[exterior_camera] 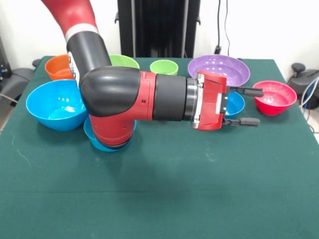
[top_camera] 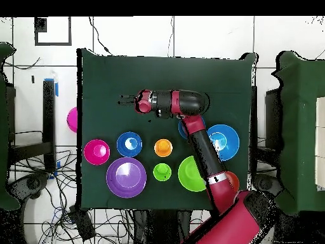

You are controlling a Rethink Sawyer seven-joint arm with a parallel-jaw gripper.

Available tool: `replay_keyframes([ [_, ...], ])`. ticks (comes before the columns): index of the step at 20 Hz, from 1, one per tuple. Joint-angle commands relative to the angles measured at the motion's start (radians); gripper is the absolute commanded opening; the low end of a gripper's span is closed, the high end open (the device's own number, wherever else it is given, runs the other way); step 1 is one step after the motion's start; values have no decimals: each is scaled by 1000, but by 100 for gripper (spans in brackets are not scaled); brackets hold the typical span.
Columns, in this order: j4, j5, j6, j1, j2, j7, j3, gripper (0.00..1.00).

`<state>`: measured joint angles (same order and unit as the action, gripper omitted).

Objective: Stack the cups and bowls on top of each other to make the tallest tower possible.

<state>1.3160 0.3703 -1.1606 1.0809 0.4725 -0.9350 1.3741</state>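
Observation:
My gripper (exterior_camera: 256, 106) (top_camera: 122, 100) is open and empty. It points sideways and hovers over the bare cloth, in front of the row of bowls. A small blue bowl (exterior_camera: 235, 104) (top_camera: 129, 144) sits just behind it. A pink-red bowl (exterior_camera: 274, 97) (top_camera: 96, 151) and a purple bowl (exterior_camera: 219, 68) (top_camera: 126, 176) stand close by. A light green cup (exterior_camera: 164, 66) (top_camera: 162, 171) stands upright. An orange cup (top_camera: 163, 148) shows only in the overhead view. A lime green bowl (exterior_camera: 122, 61) (top_camera: 190, 173), a large blue bowl (exterior_camera: 57, 104) (top_camera: 222, 141), another blue bowl (exterior_camera: 107, 139) (top_camera: 186, 127) and an orange bowl (exterior_camera: 59, 67) (top_camera: 232, 180) lie around my arm, partly hidden. Nothing is stacked.
The green cloth (exterior_camera: 164, 199) (top_camera: 159, 73) covers the table, and all the bowls sit on the half nearest my base. A hot pink object (top_camera: 72, 119) shows at the table's edge in the overhead view. Cables lie on the floor round the table.

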Motion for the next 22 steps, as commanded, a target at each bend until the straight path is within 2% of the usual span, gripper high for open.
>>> replay_keyframes([
  [1,-67,85,131,-1,63,327,-130,100],
  [3,-25,158,265,4,66,318,-136,100],
  [5,19,277,448,-26,-15,142,-188,100],
  [7,68,425,667,-117,-199,-225,-291,100],
  [8,93,484,747,-206,-342,-482,-380,100],
  [10,151,533,790,-410,-628,-938,-589,100],
  [11,192,526,790,-491,-736,-1075,-675,100],
  [13,283,480,796,-609,-874,-1215,-799,100],
  [18,472,302,798,-769,-1049,-1216,-953,100],
  [21,511,297,852,-877,-1105,-1263,-1056,100],
  [22,522,298,858,-886,-1109,-1268,-1064,100],
])
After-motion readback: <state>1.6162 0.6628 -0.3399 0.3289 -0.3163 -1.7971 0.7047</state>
